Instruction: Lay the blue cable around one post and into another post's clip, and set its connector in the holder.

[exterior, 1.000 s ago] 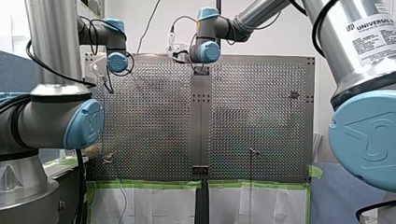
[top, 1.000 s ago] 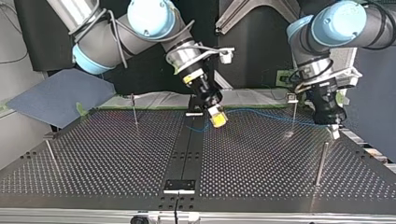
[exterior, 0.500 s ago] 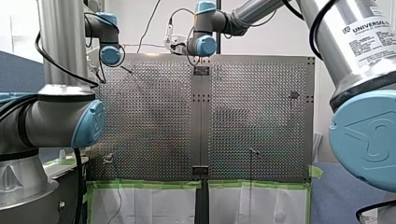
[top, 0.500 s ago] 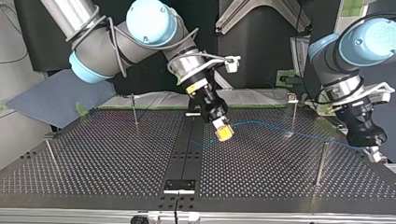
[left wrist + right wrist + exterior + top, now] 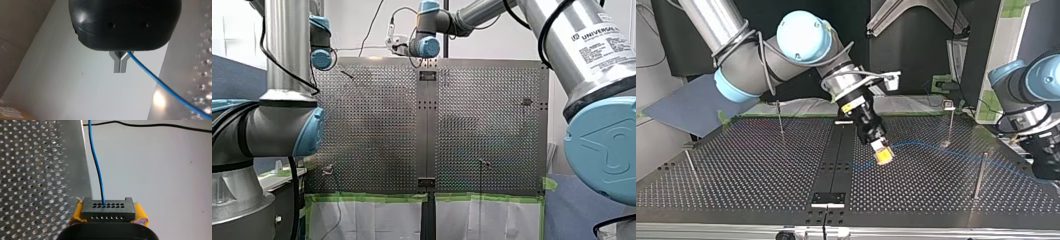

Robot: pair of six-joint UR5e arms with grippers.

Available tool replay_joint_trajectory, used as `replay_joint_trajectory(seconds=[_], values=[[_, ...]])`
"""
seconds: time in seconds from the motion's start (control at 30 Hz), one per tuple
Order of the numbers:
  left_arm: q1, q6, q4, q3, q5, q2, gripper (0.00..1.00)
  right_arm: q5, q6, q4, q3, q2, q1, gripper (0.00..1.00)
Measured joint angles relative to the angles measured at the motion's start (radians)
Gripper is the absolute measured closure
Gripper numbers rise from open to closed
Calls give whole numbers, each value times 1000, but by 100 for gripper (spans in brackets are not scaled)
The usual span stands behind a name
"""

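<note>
My right gripper [image 5: 883, 156] has its yellow pads [image 5: 140, 214] clenched on the black rectangular connector block [image 5: 108, 209]. It holds the block over the table, just beside the dark centre strip [image 5: 838, 150], on the side toward the top view's right. My left gripper [image 5: 120, 62] has its metal fingers [image 5: 117, 65] pressed together on the thin blue cable [image 5: 936, 148], well apart from that strip, near the table's edge.

Below is the perforated metal table [image 5: 736, 165]. Thin upright metal posts [image 5: 780, 119] stand on both sides of the strip. Green tape [image 5: 372, 197] lines one edge, and a pale wall [image 5: 357, 25] stands behind.

The cable leaves the connector's upper row of holes. It runs away from the strip in a slack line to my left gripper, where it emerges at the root of the fingers.
</note>
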Motion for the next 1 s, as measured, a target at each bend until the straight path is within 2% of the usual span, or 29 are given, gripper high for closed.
replay_joint_trajectory(seconds=[0.23, 0.4, 0.77, 1.0], values=[[2, 8, 0, 56, 43, -44, 100, -3, 0, 8, -60, 25, 2, 100], [-1, 10, -2, 89, 72, -87, 100, -3, 0, 13, -81, 40, 2, 100], [-1, 18, -7, 96, 69, -119, 100, -4, 1, 12, -91, 74, -3, 100], [-6, 23, -16, 89, 71, -139, 100, 10, 3, 16, -91, 88, -7, 100]])
